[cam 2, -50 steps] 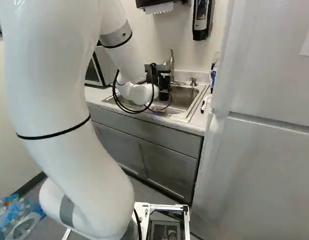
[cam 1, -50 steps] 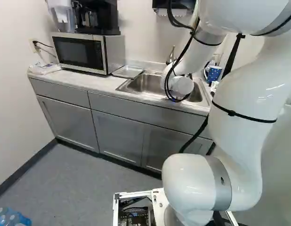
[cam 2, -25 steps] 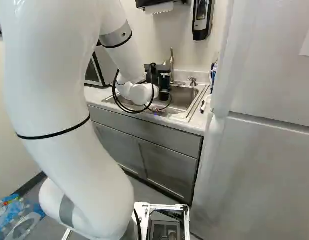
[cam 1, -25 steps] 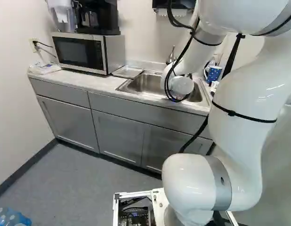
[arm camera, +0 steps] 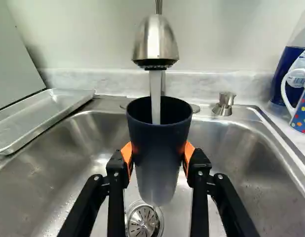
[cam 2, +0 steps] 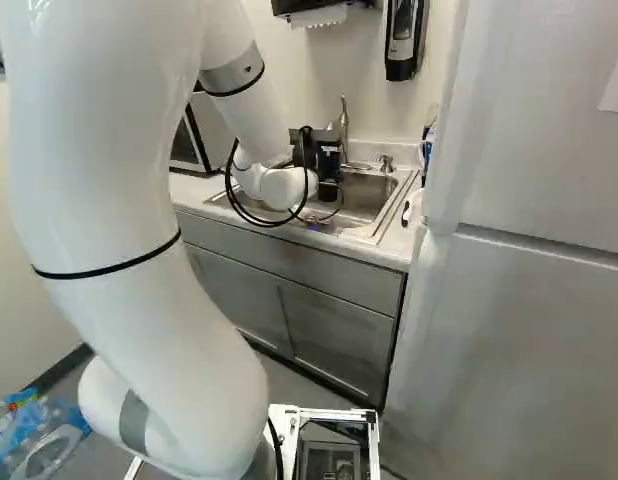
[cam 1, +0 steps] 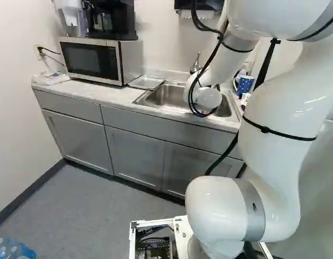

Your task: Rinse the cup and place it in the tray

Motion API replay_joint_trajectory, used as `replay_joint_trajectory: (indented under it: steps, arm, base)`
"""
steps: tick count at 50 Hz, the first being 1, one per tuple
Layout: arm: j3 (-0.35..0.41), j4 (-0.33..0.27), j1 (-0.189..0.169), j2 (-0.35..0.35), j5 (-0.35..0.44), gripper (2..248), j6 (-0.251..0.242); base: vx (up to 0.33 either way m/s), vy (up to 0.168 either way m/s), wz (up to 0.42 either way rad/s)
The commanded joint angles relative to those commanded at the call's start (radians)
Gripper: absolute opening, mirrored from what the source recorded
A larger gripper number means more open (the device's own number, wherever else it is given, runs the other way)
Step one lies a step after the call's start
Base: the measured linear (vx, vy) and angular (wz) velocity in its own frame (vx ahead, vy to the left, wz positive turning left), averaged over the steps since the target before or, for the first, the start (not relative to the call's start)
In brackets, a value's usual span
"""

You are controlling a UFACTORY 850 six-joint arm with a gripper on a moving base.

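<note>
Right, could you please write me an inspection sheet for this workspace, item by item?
Surface: steel sink wet with droplets, pale countertop around it.
Job's things: cup upright under the running faucet, stream entering its mouth; tray between sink and microwave.
Clutter: dotted mug and blue bottle beside the sink.
Gripper: shut on the cup, orange pads at both sides.
Cables: black cables loop along the arm.
Surroundings: white refrigerator beside the countertop, bottled water on the floor.

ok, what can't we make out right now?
- Water level and floor inside the cup: wrist view, near wall hides them.
- Inner faces of the orange pads: wrist view, against the cup.
- Part of the drain: wrist view, behind the cup.
- Top of the coffee maker: left base view, cut off by edge.
</note>
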Motion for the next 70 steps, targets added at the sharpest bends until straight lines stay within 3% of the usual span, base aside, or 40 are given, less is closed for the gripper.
replay_joint_trajectory:
  steps: [70]
  arm:
    - [0.0, 0.0, 0.0, 0.0, 0.0, 120, 0.0]
  base:
    - [0.0, 0.0, 0.0]
